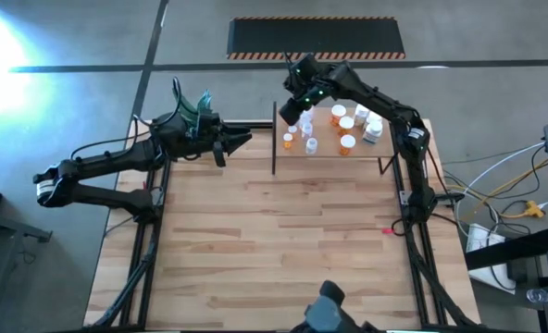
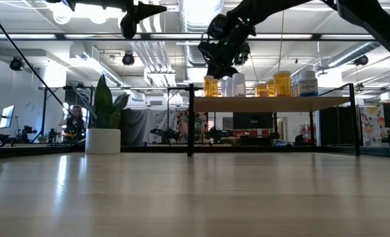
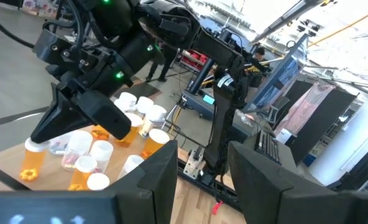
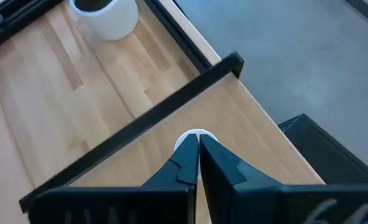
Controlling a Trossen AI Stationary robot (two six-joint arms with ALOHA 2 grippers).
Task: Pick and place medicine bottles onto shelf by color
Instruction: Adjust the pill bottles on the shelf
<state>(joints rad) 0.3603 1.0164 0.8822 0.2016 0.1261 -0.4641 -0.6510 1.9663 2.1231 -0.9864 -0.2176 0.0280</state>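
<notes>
Stretching under both arms is a slatted wooden tabletop, pale and bare over most of its width, with grey concrete floor around it and a striped dark mat beyond the far edge. At that far edge stands the shelf, a small light-wood board between thin black posts, carrying the medicine bottles: white-capped, some orange, some white or clear, grouped together on the board. The right gripper hangs over the shelf's left end with its jaws pressed together and holding nothing; directly below their tips in the right wrist view sits one white cap, and beyond it the black rail of the shelf edge. The left gripper hangs above the table's far left part, well apart from the shelf, jaws partly spread and empty, pointing toward the bottles ahead of them. Behind it stands a white plant pot with green leaves. Seen level across the table, a workshop lies behind, with ceiling pipes and lamps, and open tabletop reaches to the near edge.
</notes>
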